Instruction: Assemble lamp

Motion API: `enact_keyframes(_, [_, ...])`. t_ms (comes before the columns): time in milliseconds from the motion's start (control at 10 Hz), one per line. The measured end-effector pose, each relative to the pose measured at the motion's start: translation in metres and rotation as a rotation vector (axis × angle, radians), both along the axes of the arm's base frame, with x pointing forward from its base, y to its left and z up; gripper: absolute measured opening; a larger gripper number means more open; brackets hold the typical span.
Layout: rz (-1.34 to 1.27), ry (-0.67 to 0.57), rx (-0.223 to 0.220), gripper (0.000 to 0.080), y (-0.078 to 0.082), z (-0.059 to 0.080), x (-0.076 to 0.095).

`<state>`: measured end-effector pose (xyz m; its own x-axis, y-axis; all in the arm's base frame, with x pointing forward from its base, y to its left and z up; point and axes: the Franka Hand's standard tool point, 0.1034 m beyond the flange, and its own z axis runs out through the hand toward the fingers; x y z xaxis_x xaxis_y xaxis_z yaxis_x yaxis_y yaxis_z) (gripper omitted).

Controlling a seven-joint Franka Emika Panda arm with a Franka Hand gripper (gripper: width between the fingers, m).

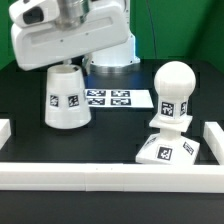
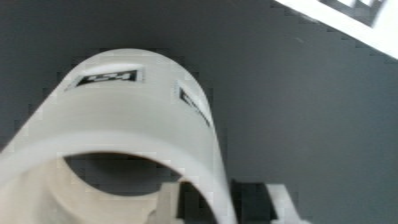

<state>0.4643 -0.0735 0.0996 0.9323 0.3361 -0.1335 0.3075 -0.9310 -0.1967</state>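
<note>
The white tapered shade (image 1: pixel 67 97) stands at the exterior view's left with its narrow end up, directly under my gripper (image 1: pixel 66 62). In the wrist view the shade (image 2: pixel 125 110) fills the left half of the picture, with its open top showing. My gripper (image 2: pixel 222 200) grips the wall at its rim, one dark finger (image 2: pixel 267 200) outside it. I cannot tell whether the shade touches the table. At the right, the round-headed bulb (image 1: pixel 176 88) stands upright on the square base (image 1: pixel 165 152).
The marker board (image 1: pixel 112 98) lies on the black table behind the shade and also shows in the wrist view (image 2: pixel 356 8). White border rails run along the front (image 1: pixel 110 175), the left (image 1: pixel 4 130) and the right (image 1: pixel 213 135).
</note>
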Motion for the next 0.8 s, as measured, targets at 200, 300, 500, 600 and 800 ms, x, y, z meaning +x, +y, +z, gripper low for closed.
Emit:
enact_keyframes(200, [-0.068, 0.020, 0.003, 0.0044, 0.026, 0.027, 0.025])
enact_keyframes(300, [-0.105, 0.026, 0.002, 0.0044, 0.040, 0.044, 0.043])
enact_keyframes(500, [-0.153, 0.030, 0.001, 0.0044, 0.058, 0.075, 0.077])
enact_keyframes(600, [-0.156, 0.026, 0.001, 0.0044, 0.055, 0.076, 0.078])
enact_keyframes(800, [-0.155, 0.030, 0.000, 0.0044, 0.055, 0.074, 0.077])
